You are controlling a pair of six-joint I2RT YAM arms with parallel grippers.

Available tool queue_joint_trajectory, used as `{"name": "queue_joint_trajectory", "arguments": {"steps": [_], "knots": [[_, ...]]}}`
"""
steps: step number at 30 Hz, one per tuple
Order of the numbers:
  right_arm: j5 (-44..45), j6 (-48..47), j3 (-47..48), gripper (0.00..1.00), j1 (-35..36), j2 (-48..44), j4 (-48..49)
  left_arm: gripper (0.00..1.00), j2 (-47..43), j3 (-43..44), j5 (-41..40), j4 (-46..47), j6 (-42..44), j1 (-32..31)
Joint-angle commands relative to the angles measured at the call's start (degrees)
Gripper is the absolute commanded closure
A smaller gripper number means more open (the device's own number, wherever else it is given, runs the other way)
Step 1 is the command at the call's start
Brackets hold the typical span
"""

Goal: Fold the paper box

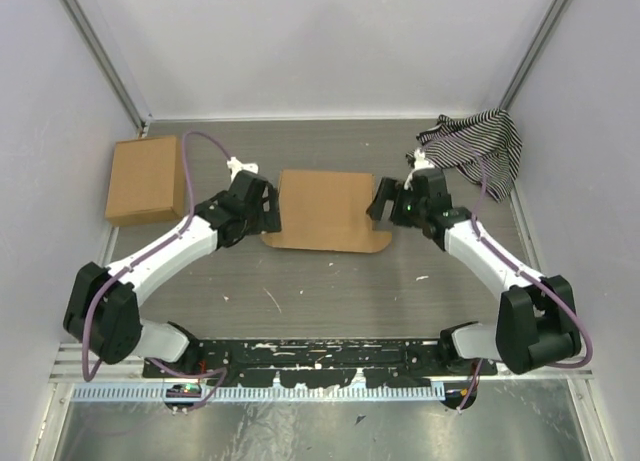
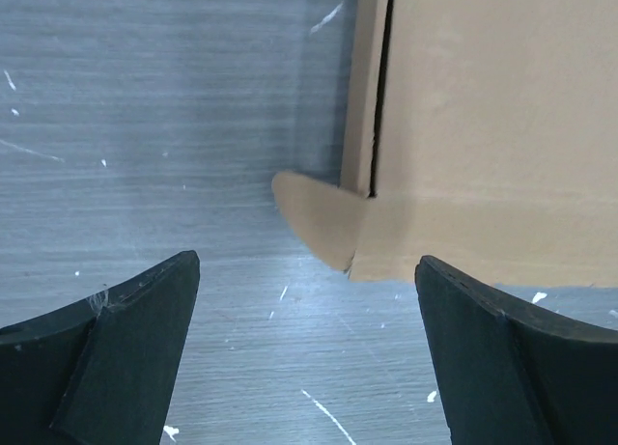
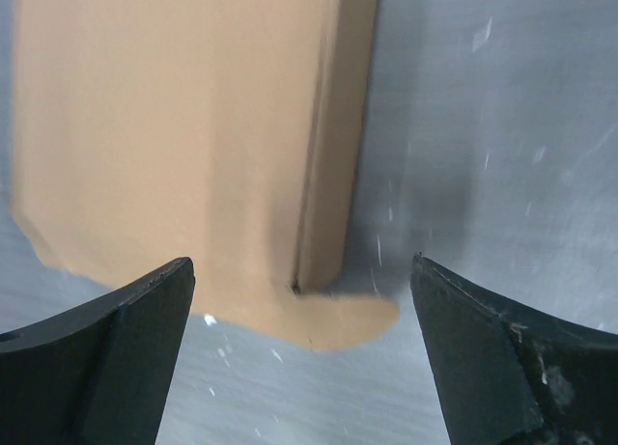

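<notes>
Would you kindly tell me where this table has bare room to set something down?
Bare table lies in the middle on the near side of the paper box, and along the back between the larger cardboard box and the striped cloth. Crowded: both ends of the paper box, where the open left gripper and right gripper flank it.

The paper box (image 1: 325, 209) is smooth, matt brown cardboard. The table (image 1: 330, 291) under it is grey with a fine brushed grain — dull, flecked with white scuffs. At ten o'clock, another box (image 1: 146, 179) of the same cardboard; at two o'clock, a soft, creased striped cloth (image 1: 480, 146).
</notes>
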Motion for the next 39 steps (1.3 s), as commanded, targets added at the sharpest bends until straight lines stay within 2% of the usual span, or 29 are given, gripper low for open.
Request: {"name": "queue_joint_trajectory", "arguments": {"steps": [1, 6, 12, 22, 39], "knots": [[-6.3, 1.1, -9.9, 0.01, 0.2, -5.2, 8.0, 0.00, -5.3, -8.0, 2.3, 11.4, -1.1, 0.2], [-4.7, 1.6, -14.7, 0.00, 0.2, -8.3, 11.4, 0.01, -9.6, -14.6, 3.0, 22.0, -1.4, 0.3], [-6.5, 1.6, -15.9, 0.00, 0.2, -9.0, 13.2, 0.02, -6.7, -15.4, 4.9, 26.6, -1.6, 0.3], [-9.9, -0.1, -15.8, 0.00, 0.8, -7.9, 12.2, 0.00, 0.3, -13.7, 7.6, 24.9, -1.2, 0.3], [-4.9, -3.8, -15.3, 0.06, 6.6, -5.5, 10.0, 0.06, 3.0, -16.4, 10.9, 25.8, -1.8, 0.3]]}}
